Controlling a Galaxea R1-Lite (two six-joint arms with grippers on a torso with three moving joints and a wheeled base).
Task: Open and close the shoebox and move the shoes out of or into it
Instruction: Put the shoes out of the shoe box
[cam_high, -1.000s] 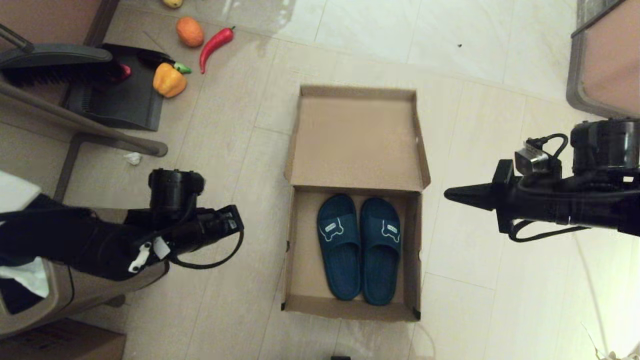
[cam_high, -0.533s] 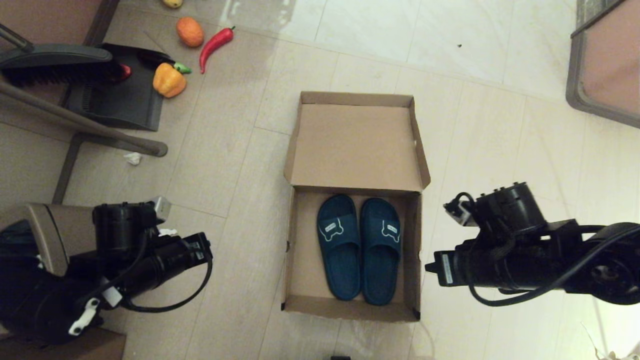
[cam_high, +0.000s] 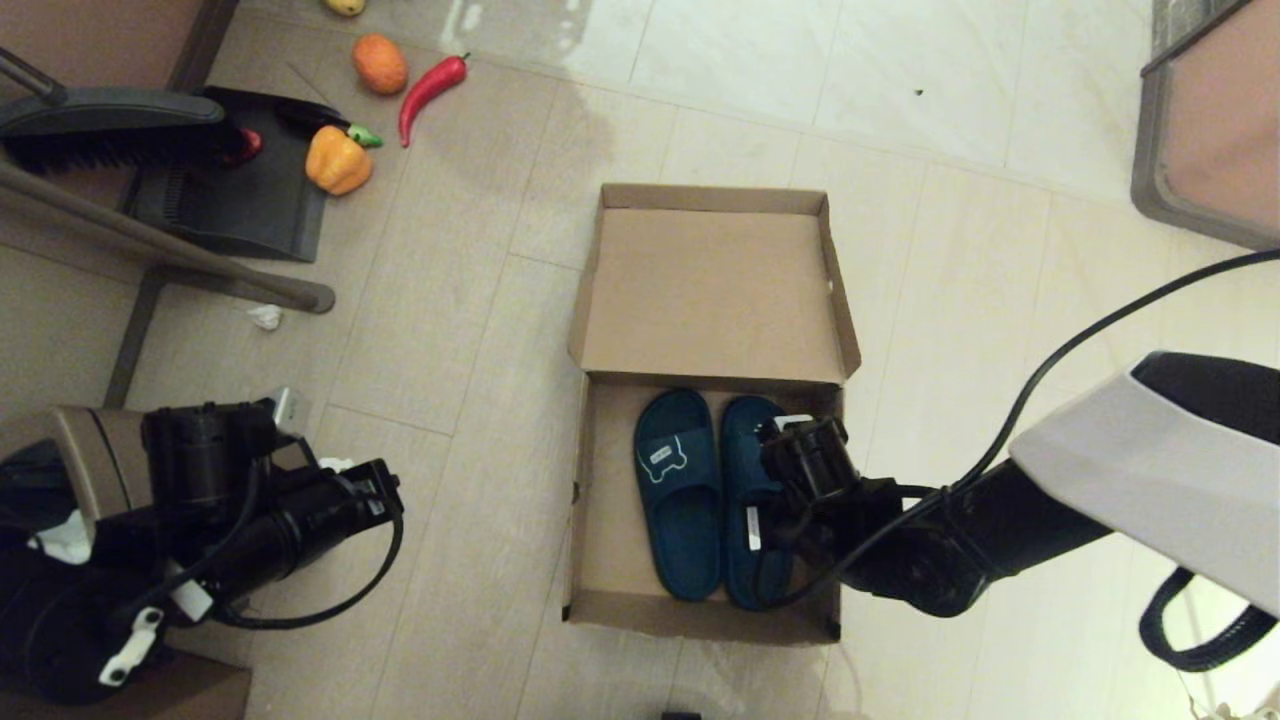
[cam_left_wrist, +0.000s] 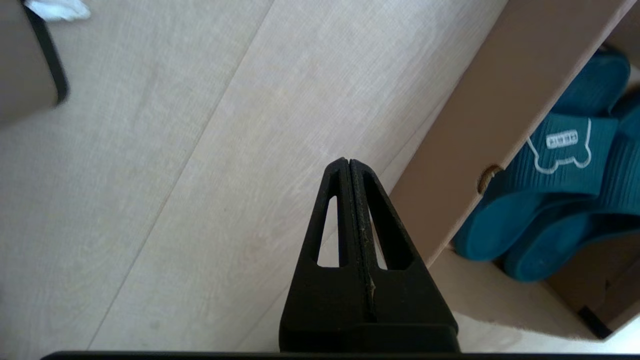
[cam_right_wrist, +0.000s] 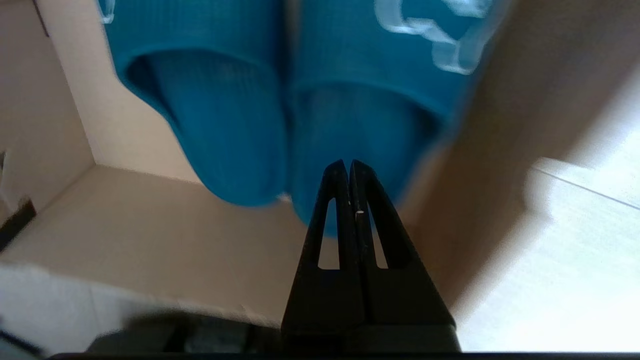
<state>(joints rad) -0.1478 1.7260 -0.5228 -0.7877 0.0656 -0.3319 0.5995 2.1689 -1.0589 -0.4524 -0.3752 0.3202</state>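
Observation:
The brown cardboard shoebox (cam_high: 586, 560) stands open on the floor, its lid (cam_high: 715, 290) folded back away from me. Both teal-blue slippers lie side by side inside it, toes toward the lid: the left shoe (cam_high: 680, 495) in full view, the right shoe (cam_high: 738, 440) partly covered by my right wrist (cam_high: 812, 472). In the right wrist view my right gripper (cam_right_wrist: 348, 163) is shut and empty, just above the heel end of the right shoe (cam_right_wrist: 360, 115), beside the box wall (cam_right_wrist: 500, 150). My left gripper (cam_left_wrist: 348, 161) is shut over bare floor, outside the box's left wall (cam_left_wrist: 500, 115).
A black dustpan (cam_high: 240, 195) with a brush, a yellow pepper (cam_high: 338, 160), a red chili (cam_high: 430, 90) and an orange (cam_high: 380, 63) lie at the far left. A brown bin (cam_high: 90, 465) stands under my left arm. Furniture (cam_high: 1210, 120) fills the far right corner.
My right arm has swung down and left from outside the box to over the right shoe inside it. My left arm has drawn back and risen a little at the lower left.

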